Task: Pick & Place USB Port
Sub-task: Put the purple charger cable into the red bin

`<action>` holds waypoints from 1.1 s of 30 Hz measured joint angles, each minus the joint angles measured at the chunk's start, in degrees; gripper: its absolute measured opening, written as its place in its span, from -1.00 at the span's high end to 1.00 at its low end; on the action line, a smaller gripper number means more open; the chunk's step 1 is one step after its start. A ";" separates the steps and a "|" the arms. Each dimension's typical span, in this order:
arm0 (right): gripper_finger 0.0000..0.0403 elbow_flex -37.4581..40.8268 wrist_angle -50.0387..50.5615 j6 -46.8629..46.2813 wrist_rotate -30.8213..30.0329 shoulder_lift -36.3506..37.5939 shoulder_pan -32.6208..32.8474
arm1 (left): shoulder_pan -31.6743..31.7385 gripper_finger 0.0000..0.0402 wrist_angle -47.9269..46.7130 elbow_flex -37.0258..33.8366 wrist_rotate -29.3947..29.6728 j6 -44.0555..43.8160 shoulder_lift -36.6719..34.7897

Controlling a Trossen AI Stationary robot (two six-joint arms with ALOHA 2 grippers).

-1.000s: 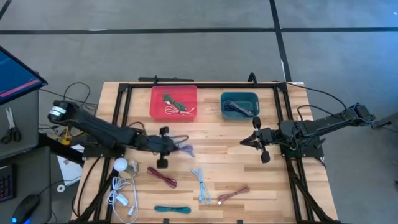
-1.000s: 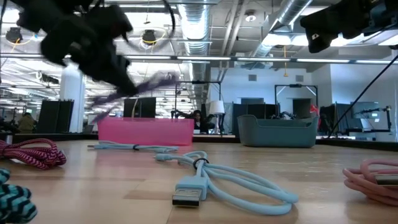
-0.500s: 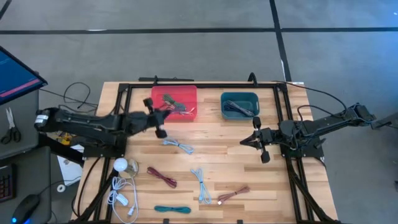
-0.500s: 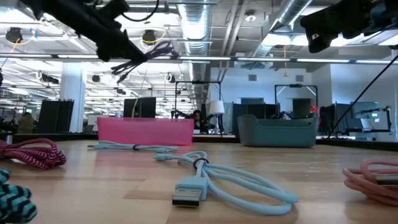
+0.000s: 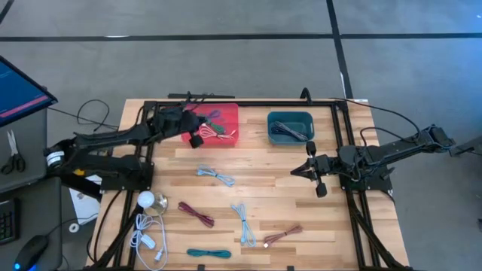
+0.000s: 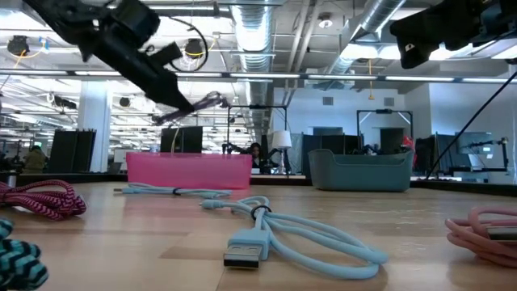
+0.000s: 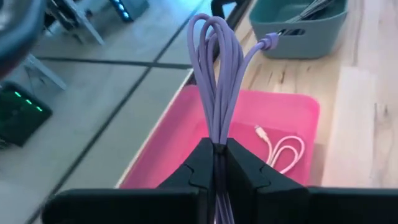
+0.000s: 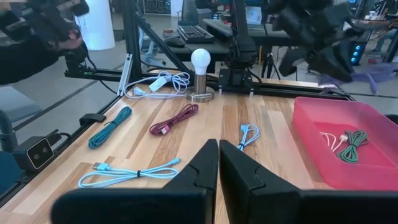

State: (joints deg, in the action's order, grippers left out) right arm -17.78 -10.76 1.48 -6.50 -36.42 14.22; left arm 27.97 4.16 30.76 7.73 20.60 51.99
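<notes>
My left gripper [image 5: 200, 126] is over the pink bin [image 5: 226, 111] at the table's far side and is shut on a coiled purple USB cable [image 5: 214, 116]. The left wrist view shows the cable's loops [image 7: 213, 68] and one plug [image 7: 268, 42] standing out past the fingers. In the low view the cable [image 6: 206, 102] hangs in the air above the pink bin [image 6: 189, 170]. A green cable [image 5: 213, 129] and a white one [image 7: 281, 149] lie in the bin. My right gripper [image 5: 309, 169] waits, shut, in the air right of centre. My left gripper pinches the purple cable's bundled strands [image 7: 217, 138] between its two fingers [image 7: 200, 163], several strands together. The fingers come slanting from the table's left. The loops stick out beyond the fingertips, and the cable is lifted clear above the pink bin.
A teal bin [image 5: 291, 137] with dark cables stands right of the pink one. On the near table lie two light blue cables [image 5: 215, 176] [image 5: 242, 223], a maroon one [image 5: 196, 214], a pink-brown one [image 5: 282, 235] and a teal one [image 5: 208, 254]. At the left are a bulb [image 5: 146, 199] and a white cable [image 5: 147, 233].
My left gripper has carried the purple cable from low over the table's middle up and toward the far edge, until it is over the pink bin. It has stayed shut on the cable. Its leaving uncovered a light blue cable lying mid-table. The right arm kept still.
</notes>
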 joint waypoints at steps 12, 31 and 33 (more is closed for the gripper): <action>0.96 0.00 0.02 0.00 -0.01 0.02 -0.04 | 6.66 0.89 5.15 0.02 -7.57 -2.03 13.83; 0.96 0.00 0.04 0.00 -0.02 0.01 -0.04 | 9.15 0.88 7.98 0.04 -7.59 -3.15 23.01; 0.96 0.02 0.04 0.00 -0.02 0.01 -0.04 | 9.15 0.85 8.06 0.04 -7.59 -3.49 23.03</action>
State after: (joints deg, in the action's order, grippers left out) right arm -17.76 -10.72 1.48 -6.52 -36.42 14.17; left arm 37.12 12.22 30.81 0.14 17.11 75.02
